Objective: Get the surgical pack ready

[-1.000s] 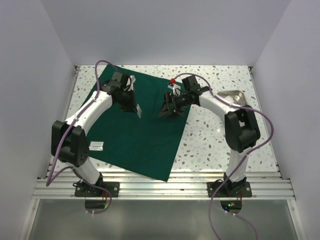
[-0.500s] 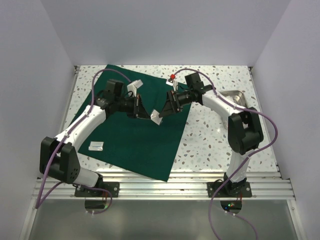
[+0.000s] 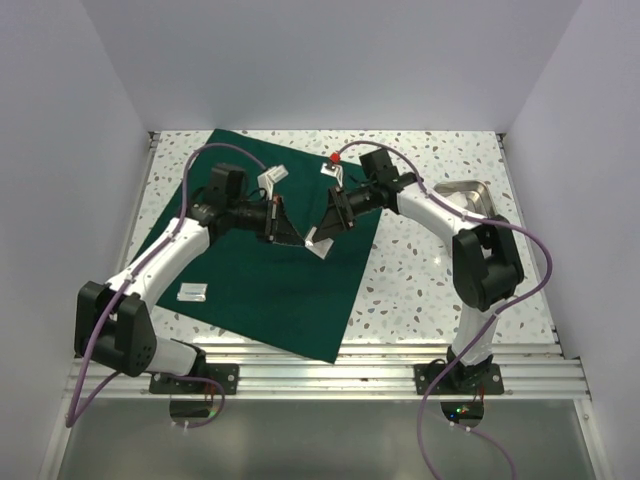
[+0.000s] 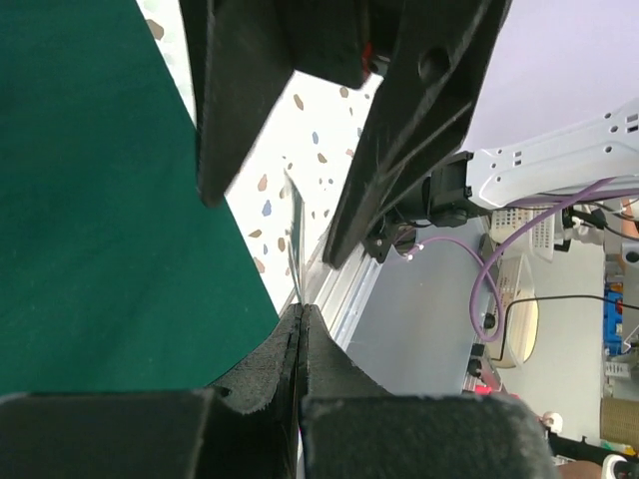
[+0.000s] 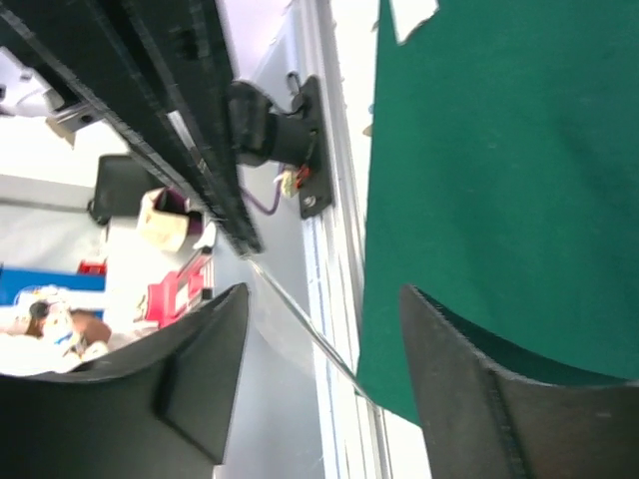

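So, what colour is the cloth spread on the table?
The cloth is plain dark green, clearest in the top external view.

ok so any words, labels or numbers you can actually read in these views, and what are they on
None can be read in any view.
flat white packet on the green cloth: any print too small to read.
thin white packet held in the left end effector: too small to read.
background clutter in the wrist views: blurred, unreadable.
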Controlling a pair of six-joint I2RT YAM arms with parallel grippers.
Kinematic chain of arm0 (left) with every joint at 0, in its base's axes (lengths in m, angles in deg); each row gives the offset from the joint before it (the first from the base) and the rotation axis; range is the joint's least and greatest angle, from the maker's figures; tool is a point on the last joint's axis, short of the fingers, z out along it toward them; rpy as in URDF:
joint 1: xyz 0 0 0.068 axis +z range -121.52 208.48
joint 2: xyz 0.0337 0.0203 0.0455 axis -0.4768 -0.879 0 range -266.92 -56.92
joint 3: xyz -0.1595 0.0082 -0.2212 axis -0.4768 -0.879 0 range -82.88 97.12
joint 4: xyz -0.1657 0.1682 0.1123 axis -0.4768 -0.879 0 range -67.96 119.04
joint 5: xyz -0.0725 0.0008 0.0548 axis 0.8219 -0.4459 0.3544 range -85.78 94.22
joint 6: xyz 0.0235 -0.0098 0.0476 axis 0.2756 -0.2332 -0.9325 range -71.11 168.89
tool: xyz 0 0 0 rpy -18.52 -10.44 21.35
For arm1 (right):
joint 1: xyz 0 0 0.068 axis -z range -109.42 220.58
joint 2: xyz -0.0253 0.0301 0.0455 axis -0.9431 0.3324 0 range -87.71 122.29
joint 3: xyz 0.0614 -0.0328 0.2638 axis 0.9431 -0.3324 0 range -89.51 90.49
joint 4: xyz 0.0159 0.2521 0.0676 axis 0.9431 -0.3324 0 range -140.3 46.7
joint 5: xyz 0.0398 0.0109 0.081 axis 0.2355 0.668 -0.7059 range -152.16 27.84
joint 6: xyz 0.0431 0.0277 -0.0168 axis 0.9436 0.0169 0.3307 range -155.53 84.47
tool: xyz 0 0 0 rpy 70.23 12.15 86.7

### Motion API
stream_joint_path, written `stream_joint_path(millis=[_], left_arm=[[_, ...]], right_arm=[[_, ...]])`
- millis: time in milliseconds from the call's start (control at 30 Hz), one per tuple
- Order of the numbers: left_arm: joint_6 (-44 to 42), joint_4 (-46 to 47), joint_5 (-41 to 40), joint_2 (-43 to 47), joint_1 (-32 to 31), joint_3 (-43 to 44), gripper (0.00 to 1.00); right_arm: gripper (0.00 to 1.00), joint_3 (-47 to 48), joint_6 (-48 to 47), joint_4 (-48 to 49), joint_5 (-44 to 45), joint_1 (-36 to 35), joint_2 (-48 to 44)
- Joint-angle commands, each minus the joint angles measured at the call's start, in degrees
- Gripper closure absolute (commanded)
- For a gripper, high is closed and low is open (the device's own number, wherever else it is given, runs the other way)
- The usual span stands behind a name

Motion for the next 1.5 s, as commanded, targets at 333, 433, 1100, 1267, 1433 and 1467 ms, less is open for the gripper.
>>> stream_joint_path(millis=[333,433,1100,1267,1433,1467], left_arm=[[-3.3,-2.2,-0.4,-2.3,0.2,2.7,0.95],[-3.4,-3.0,-2.9,-2.4,1.7,2.5,0.68],[3.0,-22.2,-53.8,-2.4,16.0,-1.9,0.33],[5.8,-24.8,-62.7,-2.7,16.9,-0.9,0.25],[7.7,-25.6,-65.6,-1.6,21.2,-2.3,0.22],[8.1,-25.9,-66.0,-1.5,21.7,-2.6,0.22]], right_arm=[[0.78,-2.3,4.4,3.9,-3.5,-0.5,-3.3],[0.94,-2.6,4.6,3.3,-2.1,-0.5,-3.2],[1.00,8.0,0.3,-24.7,102.0,17.6,-8.7],[0.97,6.6,-4.4,-19.7,114.1,19.1,-3.9],[1.00,6.2,-6.0,-17.1,120.8,21.9,2.4],[1.00,7.2,-6.0,-17.2,120.7,22.4,4.3]])
